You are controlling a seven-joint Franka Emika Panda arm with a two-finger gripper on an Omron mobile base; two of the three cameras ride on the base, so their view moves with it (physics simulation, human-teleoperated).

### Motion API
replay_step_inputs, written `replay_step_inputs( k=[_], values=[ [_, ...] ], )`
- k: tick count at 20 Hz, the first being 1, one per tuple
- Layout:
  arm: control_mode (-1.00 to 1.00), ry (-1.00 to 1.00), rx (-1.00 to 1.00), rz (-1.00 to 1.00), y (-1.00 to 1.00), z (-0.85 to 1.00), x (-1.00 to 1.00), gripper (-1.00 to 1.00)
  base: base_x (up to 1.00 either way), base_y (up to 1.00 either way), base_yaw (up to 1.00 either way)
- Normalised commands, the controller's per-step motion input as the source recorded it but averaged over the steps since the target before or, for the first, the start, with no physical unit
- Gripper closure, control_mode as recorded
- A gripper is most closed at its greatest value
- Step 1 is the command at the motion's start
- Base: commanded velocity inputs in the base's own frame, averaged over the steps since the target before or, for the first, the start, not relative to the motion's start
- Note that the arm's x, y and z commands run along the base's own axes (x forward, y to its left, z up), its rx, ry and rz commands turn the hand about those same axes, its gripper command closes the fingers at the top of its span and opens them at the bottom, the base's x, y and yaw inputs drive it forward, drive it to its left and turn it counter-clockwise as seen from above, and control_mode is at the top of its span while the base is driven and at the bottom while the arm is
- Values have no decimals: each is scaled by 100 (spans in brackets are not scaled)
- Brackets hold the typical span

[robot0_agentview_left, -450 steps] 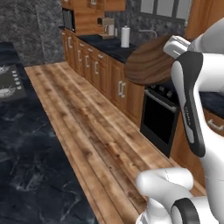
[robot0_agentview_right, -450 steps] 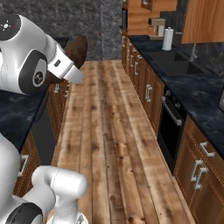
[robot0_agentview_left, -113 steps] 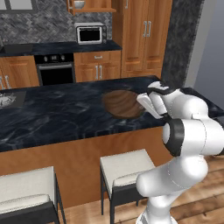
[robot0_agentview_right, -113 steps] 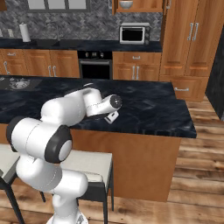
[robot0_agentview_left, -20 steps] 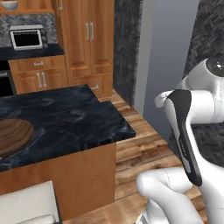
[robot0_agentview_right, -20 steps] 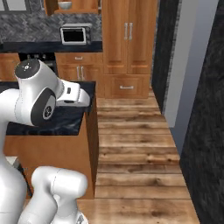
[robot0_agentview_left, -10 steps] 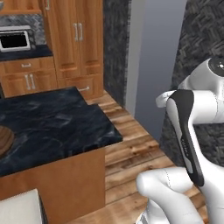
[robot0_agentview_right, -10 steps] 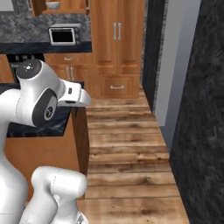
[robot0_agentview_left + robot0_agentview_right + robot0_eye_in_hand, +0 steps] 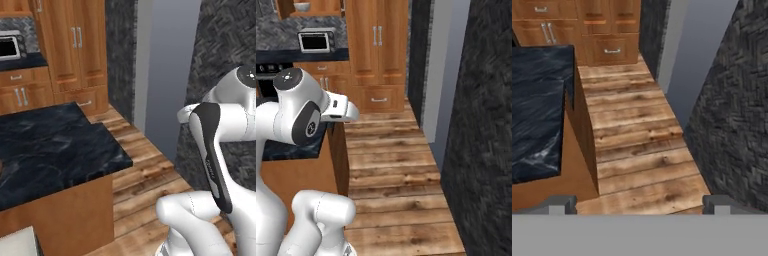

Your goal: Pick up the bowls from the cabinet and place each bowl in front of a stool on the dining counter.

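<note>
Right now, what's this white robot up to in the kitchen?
It is carrying nothing. Its tool is open and empty, pointing down at the wooden floor past the end of the dining counter. A grey-white bowl sits on the cabinet shelf above the microwave, not yet fetched.

No readable text, labels, brands or numbers anywhere here

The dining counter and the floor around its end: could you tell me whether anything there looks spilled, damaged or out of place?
Nothing stands out. The dining counter shows an unbroken black marbled top with no spill on it, and the wooden floor past its end is free of debris. The fingers stand wide apart over that floor with nothing between them.
</note>
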Motion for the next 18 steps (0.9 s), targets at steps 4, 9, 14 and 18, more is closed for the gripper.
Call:
replay_step_inputs(
  k=[4, 9, 14, 18],
  values=[
    [100, 0, 0, 0, 0, 0, 0, -100, 32, -48, -30],
    [100, 0, 0, 0, 0, 0, 0, -100, 45, -24, -39],
    [100, 0, 0, 0, 0, 0, 0, -100, 66, -2, -33],
    [100, 0, 0, 0, 0, 0, 0, -100, 90, 0, -8]
  ],
)
